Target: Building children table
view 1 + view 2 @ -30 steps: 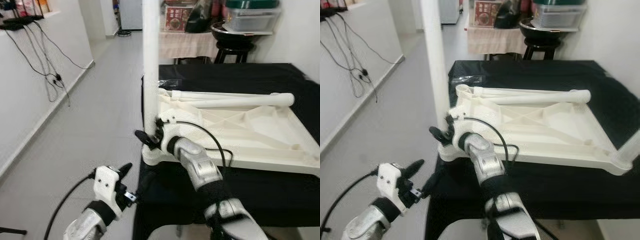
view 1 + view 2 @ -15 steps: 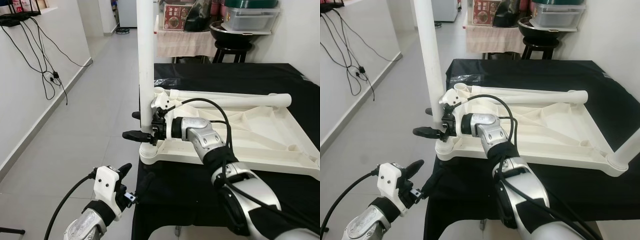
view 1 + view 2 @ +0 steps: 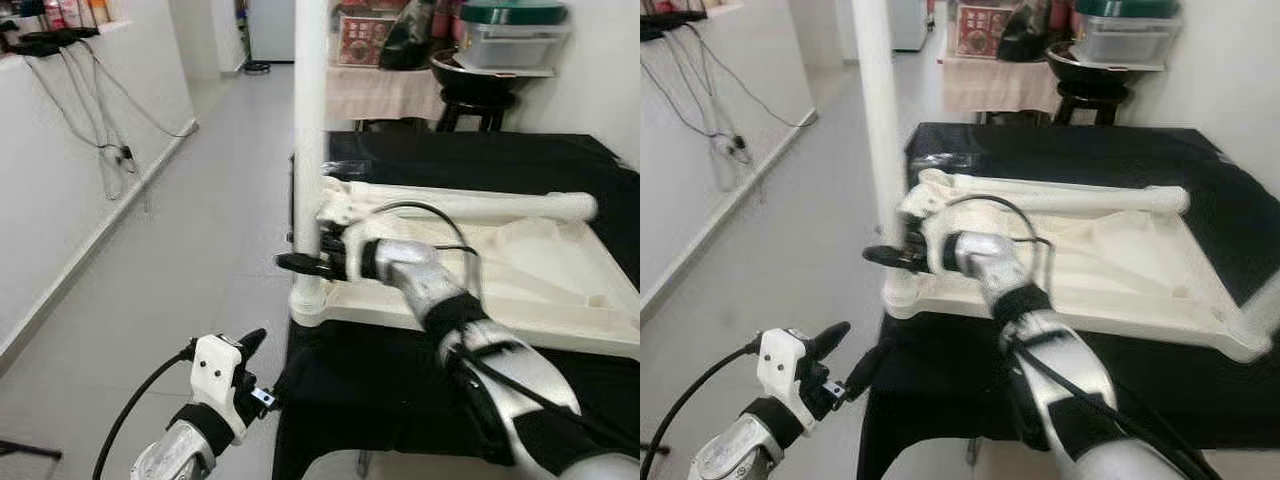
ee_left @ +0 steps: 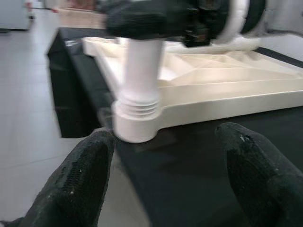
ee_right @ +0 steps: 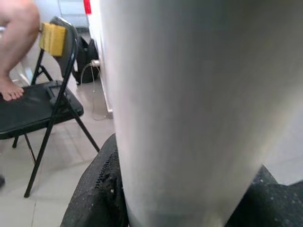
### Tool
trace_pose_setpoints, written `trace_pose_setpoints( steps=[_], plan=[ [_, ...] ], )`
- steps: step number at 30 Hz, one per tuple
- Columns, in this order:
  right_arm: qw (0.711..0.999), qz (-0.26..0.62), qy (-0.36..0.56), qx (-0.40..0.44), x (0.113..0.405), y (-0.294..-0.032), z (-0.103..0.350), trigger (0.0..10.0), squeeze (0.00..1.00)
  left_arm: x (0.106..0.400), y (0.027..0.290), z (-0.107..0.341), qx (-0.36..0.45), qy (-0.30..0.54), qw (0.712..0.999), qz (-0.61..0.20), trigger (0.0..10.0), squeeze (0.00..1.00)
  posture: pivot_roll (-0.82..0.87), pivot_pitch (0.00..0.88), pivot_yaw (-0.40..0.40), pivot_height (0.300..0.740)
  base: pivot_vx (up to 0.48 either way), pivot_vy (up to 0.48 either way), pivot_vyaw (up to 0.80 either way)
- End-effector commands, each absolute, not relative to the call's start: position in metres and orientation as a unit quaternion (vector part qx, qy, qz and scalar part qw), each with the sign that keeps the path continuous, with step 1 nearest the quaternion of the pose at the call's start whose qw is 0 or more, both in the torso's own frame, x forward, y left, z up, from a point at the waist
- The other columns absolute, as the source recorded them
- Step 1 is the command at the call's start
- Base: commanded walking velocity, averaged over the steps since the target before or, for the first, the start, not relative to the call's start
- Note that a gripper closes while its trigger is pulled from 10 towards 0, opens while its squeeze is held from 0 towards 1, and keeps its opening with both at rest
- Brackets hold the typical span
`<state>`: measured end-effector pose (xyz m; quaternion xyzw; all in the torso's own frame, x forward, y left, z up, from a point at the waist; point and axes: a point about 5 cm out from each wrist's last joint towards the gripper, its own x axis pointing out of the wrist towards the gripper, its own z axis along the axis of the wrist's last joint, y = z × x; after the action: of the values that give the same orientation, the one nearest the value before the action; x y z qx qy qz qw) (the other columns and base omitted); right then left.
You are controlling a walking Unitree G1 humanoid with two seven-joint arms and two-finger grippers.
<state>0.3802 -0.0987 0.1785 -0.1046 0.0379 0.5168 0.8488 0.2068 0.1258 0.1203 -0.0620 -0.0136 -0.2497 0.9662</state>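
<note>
A white children's table top (image 3: 540, 285) lies upside down on a black-covered table (image 3: 400, 380). One white leg (image 3: 310, 120) stands upright in the near left corner socket (image 3: 310, 300). A second loose leg (image 3: 470, 207) lies along the far edge. My right gripper (image 3: 300, 262) is shut on the upright leg just above the socket. In the right wrist view its fingers (image 5: 102, 189) press either side of the leg (image 5: 189, 109). My left gripper (image 3: 268, 358) hangs open in front of the table's near left corner, its fingers (image 4: 80, 175) apart and pointing at the socket (image 4: 135, 123).
Grey floor (image 3: 200, 200) lies open to the left, bounded by a white wall with hanging cables (image 3: 100, 120). A stool with a black pan (image 3: 470, 75) and a clothed table with a plastic box (image 3: 510, 35) stand behind. A black folding chair (image 5: 42, 104) and a person's leg (image 5: 14, 28) are nearby.
My right gripper has stayed at the upright leg and turned about it, rising only slightly. The left gripper has stayed put. The camera has shifted slightly.
</note>
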Motion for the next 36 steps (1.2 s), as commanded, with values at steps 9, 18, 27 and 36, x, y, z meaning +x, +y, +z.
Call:
trace_pose_setpoints(
  steps=[9,18,27,36],
  plan=[
    [0.984,0.1,0.119,-0.082,0.301,-0.173,0.141,0.0,0.0,0.199,0.134,0.124,-0.073,-0.01,0.964,-0.256,10.0,0.0,-0.04,0.09,0.002,0.74,0.0,0.0,0.0],
    [0.971,0.18,0.125,-0.092,0.301,-0.145,0.139,0.0,0.0,0.2,0.134,0.124,-0.075,-0.006,0.962,-0.262,10.0,0.0,-0.02,0.079,-0.003,0.74,0.0,0.0,0.0],
    [0.947,0.32,0.04,-0.001,0.33,-0.107,0.173,10.0,1.0,0.203,0.132,0.124,-0.075,-0.008,0.964,-0.256,10.0,0.0,0.01,0.047,-0.015,0.74,0.0,0.0,0.0],
    [0.86,0.506,0.011,-0.059,0.354,-0.101,0.183,10.0,0.0,0.207,0.13,0.123,-0.075,-0.008,0.963,-0.26,10.0,0.0,0.02,0.03,-0.015,0.74,0.0,0.0,0.0]
  ],
)
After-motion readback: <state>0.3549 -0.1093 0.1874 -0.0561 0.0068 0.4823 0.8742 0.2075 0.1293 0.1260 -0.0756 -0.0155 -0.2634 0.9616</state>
